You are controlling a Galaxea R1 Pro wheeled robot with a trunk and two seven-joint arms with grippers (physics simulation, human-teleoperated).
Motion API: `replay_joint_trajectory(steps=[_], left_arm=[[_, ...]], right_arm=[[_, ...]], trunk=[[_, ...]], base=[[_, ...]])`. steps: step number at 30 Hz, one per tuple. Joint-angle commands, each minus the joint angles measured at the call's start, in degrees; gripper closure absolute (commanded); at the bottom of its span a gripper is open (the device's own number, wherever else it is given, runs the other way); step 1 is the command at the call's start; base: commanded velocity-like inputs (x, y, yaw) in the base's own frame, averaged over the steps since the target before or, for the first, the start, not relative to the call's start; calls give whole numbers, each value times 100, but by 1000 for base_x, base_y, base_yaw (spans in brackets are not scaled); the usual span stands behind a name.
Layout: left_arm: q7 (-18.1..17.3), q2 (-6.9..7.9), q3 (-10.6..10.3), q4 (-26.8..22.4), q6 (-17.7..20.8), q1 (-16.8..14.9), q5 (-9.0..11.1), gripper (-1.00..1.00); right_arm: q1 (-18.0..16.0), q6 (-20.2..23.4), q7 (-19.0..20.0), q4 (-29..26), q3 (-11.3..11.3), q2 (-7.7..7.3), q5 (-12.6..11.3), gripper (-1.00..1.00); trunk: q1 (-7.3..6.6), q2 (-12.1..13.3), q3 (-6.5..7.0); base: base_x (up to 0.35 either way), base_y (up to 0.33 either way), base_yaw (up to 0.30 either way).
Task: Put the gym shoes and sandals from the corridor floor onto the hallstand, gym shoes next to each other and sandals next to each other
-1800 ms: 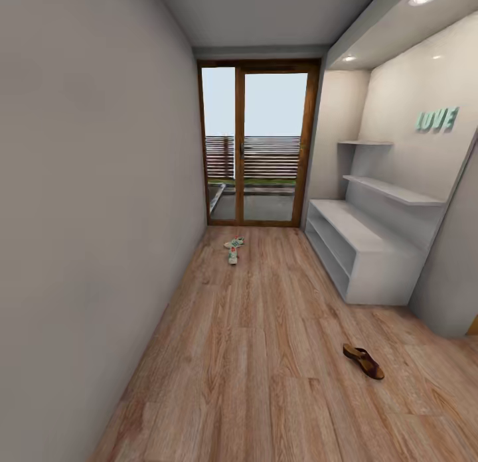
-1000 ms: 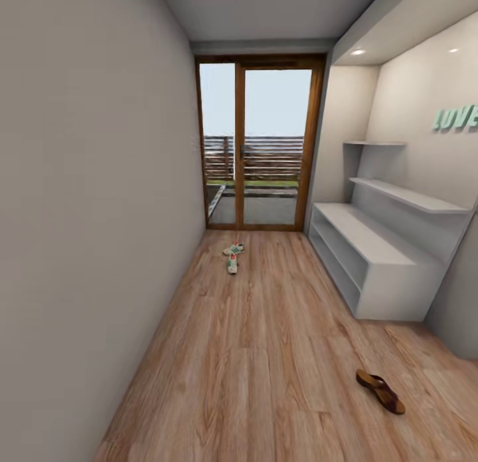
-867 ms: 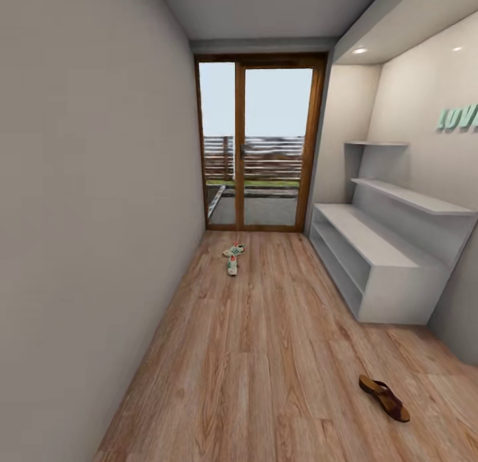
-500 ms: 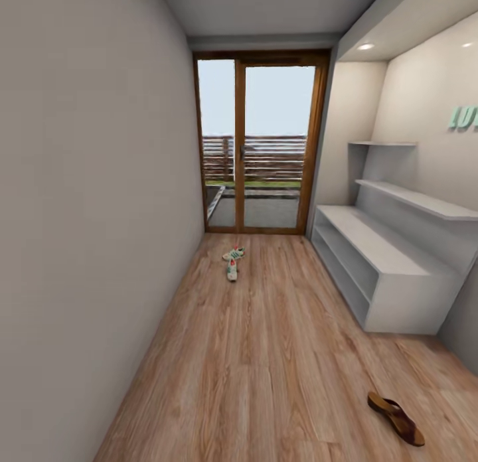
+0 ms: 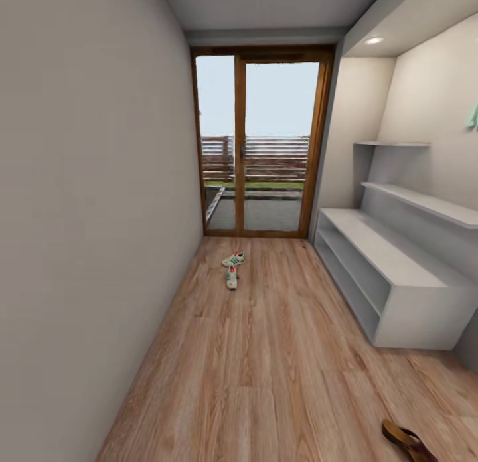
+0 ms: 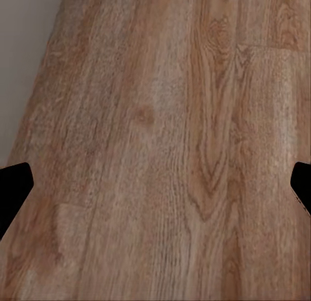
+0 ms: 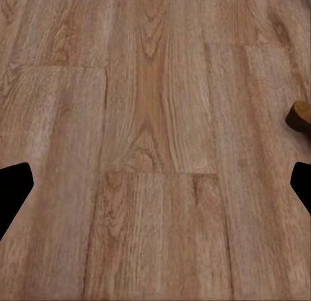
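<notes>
Both grippers, left (image 6: 155, 191) and right (image 7: 155, 191), have their jaws spread wide over bare floor (image 5: 265, 356), holding nothing. A brown sandal (image 7: 300, 116) edges into the right wrist view's right side, and in the head view it lies at the lower right corner. Over the last two seconds it has slid down the frame and the rack (image 5: 392, 276) has grown larger at right: the base is rolling forward. The sneakers (image 5: 232, 268) lie mid-frame near the glass door (image 5: 259, 143), likely the first target.
</notes>
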Motion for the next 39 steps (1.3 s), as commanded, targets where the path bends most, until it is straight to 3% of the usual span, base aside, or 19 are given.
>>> replay_joint_trajectory(steps=[1,23,39], left_arm=[[-11,7,97,23,-40,-6,37,-100],[-34,0,118,46,-51,-7,1,-100],[-36,0,118,55,-51,-7,1,-100]], right_arm=[[-4,-35,-10,71,-12,1,20,-100],[-4,-45,-46,92,-49,8,17,-100],[-4,-43,-52,100,-49,9,9,-100]], trunk=[[3,-3,-6],[3,-3,-12],[3,-3,-140]], base=[[338,0,0],[338,0,0],[338,0,0]])
